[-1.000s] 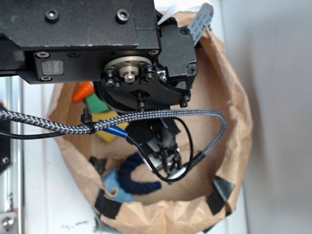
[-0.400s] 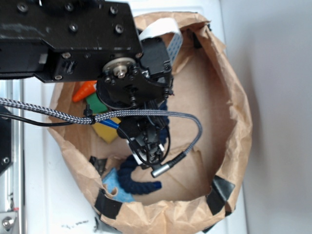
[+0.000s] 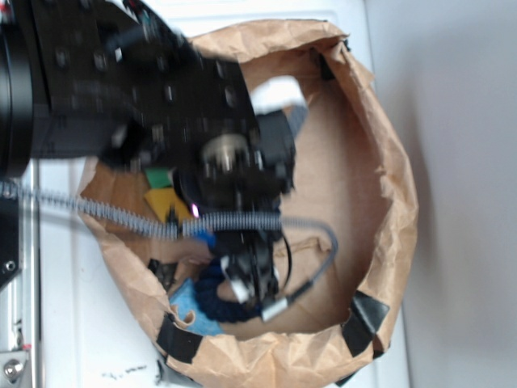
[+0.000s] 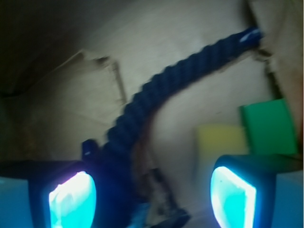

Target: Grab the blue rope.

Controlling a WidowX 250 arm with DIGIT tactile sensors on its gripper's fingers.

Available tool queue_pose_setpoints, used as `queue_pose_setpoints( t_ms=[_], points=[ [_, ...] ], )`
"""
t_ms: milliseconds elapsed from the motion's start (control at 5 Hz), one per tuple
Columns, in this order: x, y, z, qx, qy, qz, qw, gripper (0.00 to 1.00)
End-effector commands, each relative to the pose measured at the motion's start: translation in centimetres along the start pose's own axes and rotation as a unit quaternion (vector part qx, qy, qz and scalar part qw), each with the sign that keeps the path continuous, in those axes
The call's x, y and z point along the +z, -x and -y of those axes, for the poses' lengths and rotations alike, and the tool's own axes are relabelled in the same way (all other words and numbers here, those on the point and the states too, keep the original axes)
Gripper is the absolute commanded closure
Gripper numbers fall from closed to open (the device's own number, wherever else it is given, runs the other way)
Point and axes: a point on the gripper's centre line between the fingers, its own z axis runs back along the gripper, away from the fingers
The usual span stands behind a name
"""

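Observation:
The blue rope [image 4: 156, 92] is a thick dark navy twisted cord lying on the brown paper floor of the bag. In the wrist view it runs from the upper right down toward the left finger. In the exterior view only its curled lower part [image 3: 212, 289] shows, under the arm. My gripper [image 4: 152, 194] is open, with its two cyan-lit fingers [image 4: 71, 199] wide apart. The rope's lower end lies between them, close against the left one, and the right finger stands apart from it. The gripper [image 3: 252, 279] hangs low inside the bag, blurred by motion.
The crumpled brown paper bag [image 3: 396, 186] walls in the space on all sides. A green block [image 4: 268, 126] and a yellow block [image 4: 221, 140] lie beside the rope. A light-blue scrap [image 3: 190, 307] sits by the bag's lower rim. A grey braided cable [image 3: 105, 214] loops off the arm.
The arm has swung left and down into the bag, bringing the gripper from right of the rope to directly over its curled part. The orange toy is now hidden by the arm.

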Motion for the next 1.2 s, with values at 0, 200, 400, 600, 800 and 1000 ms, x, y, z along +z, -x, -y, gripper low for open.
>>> queue_pose_setpoints(
  t_ms=[0, 200, 400, 600, 800, 1000],
  points=[
    [-1.1, 2.1, 2.3, -0.016, -0.010, -0.002, 1.000, 0.00],
    [-2.9, 2.5, 1.9, -0.023, -0.025, 0.009, 0.999, 0.00],
    [-3.8, 2.1, 0.9, -0.016, -0.025, 0.032, 0.999, 1.00],
    [-4.2, 1.4, 0.5, -0.022, -0.025, 0.043, 0.998, 1.00],
    [-1.7, 0.6, 1.2, -0.016, -0.012, 0.026, 0.999, 1.00],
    [2.0, -0.6, 2.2, -0.006, -0.004, 0.007, 1.000, 1.00]
  ],
)
